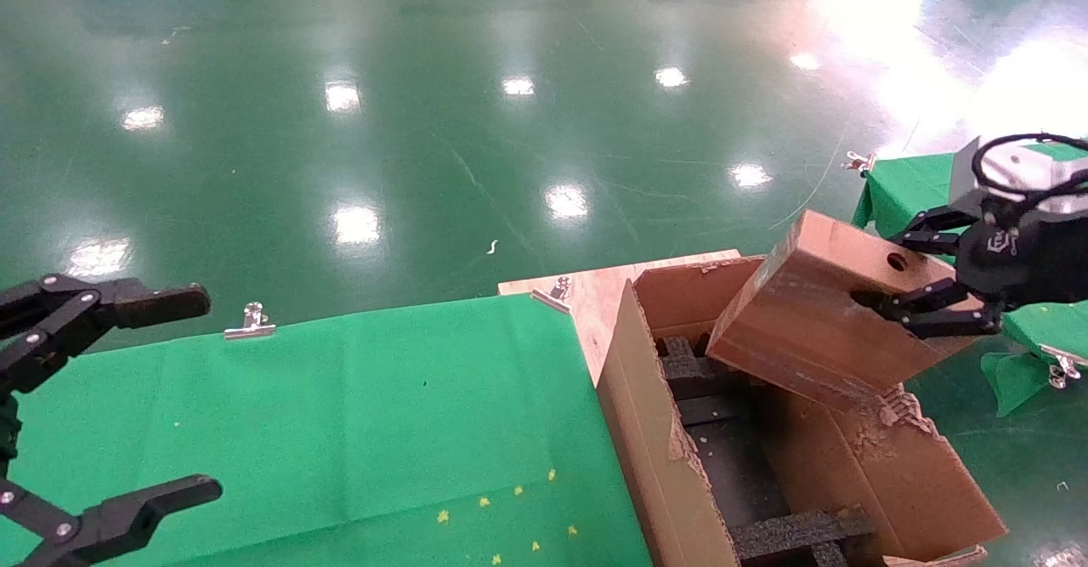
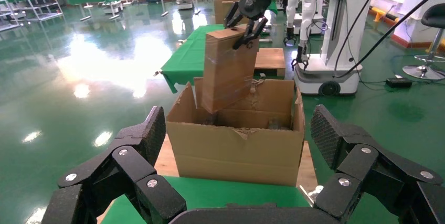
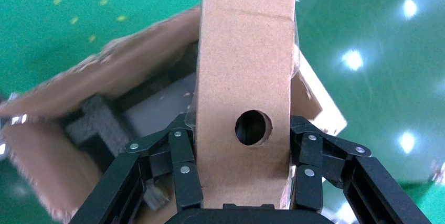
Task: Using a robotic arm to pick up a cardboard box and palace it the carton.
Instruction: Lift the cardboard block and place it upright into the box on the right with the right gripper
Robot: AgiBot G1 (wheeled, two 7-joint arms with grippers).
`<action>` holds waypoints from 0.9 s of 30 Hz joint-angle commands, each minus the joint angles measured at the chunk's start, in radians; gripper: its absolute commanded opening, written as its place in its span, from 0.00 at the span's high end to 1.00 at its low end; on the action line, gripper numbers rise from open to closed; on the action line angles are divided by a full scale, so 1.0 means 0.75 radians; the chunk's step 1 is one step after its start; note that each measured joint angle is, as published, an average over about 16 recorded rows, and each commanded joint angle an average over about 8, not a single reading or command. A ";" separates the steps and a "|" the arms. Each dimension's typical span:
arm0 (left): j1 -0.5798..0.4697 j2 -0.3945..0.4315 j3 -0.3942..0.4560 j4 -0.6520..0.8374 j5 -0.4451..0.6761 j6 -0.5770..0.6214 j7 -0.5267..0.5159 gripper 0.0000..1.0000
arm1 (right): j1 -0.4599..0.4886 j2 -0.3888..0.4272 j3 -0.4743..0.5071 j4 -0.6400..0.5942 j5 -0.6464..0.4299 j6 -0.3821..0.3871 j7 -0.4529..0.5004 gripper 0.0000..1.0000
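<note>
My right gripper is shut on the cardboard box, a flat brown box with a round hole in its narrow side. The box hangs tilted over the far right of the carton, its lower end dipping past the torn rim. Black foam inserts line the carton's inside. The right wrist view shows the fingers pressed on both broad faces of the box, with the carton below. From the left wrist view the box stands nearly upright in the carton. My left gripper is parked open at the left.
A green-cloth table adjoins the carton's left wall, with metal clips on its far edge. A wooden board lies under the carton. Another green-covered table stands at the right. Glossy green floor lies beyond.
</note>
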 commanded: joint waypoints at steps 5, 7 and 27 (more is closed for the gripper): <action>0.000 0.000 0.000 0.000 0.000 0.000 0.000 0.00 | -0.083 0.037 -0.025 0.064 0.016 0.161 0.213 1.00; 0.000 0.000 0.000 0.000 0.000 0.000 0.000 0.00 | -0.117 0.061 -0.040 0.130 0.005 0.232 0.322 1.00; 0.000 0.000 0.001 0.000 -0.001 0.000 0.001 0.00 | -0.391 0.127 -0.245 0.601 -0.410 0.734 1.410 1.00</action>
